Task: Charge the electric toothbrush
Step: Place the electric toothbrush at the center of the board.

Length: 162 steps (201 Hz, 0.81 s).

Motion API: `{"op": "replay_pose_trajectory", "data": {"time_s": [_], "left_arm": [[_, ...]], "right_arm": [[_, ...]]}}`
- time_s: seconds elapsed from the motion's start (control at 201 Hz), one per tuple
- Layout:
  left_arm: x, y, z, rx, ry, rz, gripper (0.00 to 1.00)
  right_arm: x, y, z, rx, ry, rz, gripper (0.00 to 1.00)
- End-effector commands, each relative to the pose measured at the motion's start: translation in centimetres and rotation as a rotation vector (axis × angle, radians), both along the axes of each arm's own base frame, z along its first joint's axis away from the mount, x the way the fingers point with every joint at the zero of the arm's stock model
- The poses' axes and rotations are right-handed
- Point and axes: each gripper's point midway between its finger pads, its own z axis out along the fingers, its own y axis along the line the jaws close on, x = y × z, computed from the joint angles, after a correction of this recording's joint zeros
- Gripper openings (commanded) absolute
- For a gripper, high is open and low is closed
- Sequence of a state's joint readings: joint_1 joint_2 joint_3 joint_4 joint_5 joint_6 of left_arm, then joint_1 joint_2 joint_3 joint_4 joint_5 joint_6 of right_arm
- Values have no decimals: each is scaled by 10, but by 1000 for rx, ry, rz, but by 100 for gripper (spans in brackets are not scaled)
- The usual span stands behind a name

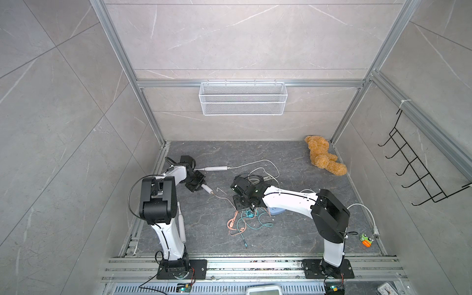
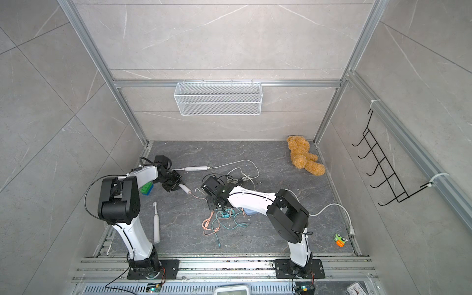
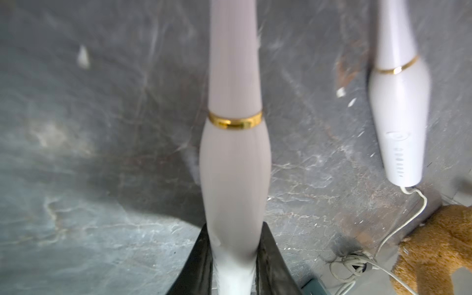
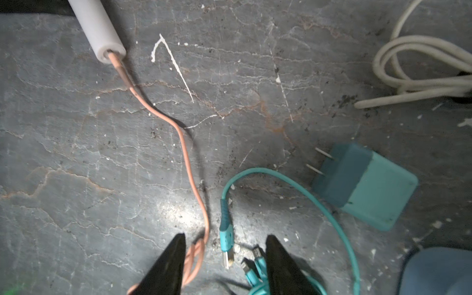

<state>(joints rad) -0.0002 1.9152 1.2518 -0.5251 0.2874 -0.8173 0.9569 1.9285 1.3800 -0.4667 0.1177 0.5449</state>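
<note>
My left gripper (image 3: 233, 255) is shut on a white electric toothbrush (image 3: 235, 166) with a gold ring, held just above the floor. In a top view its base end (image 1: 207, 189) sticks out of the gripper (image 1: 198, 182), and a pink cable (image 4: 184, 143) is plugged into it. My right gripper (image 4: 224, 255) hangs open low over the cable tangle (image 1: 245, 222). A loop of the pink cable and a teal USB plug (image 4: 226, 240) lie between its fingers. A teal wall adapter (image 4: 365, 184) lies beside them.
A second white toothbrush (image 1: 214, 168) lies behind with a white cable (image 1: 255, 163) plugged in; a third (image 2: 156, 224) lies by the left arm's base. Teddy bear (image 1: 324, 158) at back right, toy car (image 1: 365, 240) at front right, blocks (image 2: 146, 190), light blue object (image 1: 277, 210).
</note>
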Motion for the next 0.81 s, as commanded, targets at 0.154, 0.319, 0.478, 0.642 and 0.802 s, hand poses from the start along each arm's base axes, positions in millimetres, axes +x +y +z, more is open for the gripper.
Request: {"op": "replay_pose_trajectory", "data": {"time_s": [0.154,0.319,0.478,0.642,0.802], "left_arm": [[7,7,2,63,5,-53,17],[9,6,5,55,-2,-52,40],[9,5,27,53,-53,-57,58],[4,4,56,60,-120,-59,61],[-9,-7,83,81,-190,-89,65]], "right_arm": [[-14,-12,-38,-94,89,49,46],[-17,-6,-47,-95,124,80,43],[-20,-6,-58,-111,149,88,43],[-22,-11,-67,-130,157,84,28],[-12,-12,-45,-132,93,79,2]]}}
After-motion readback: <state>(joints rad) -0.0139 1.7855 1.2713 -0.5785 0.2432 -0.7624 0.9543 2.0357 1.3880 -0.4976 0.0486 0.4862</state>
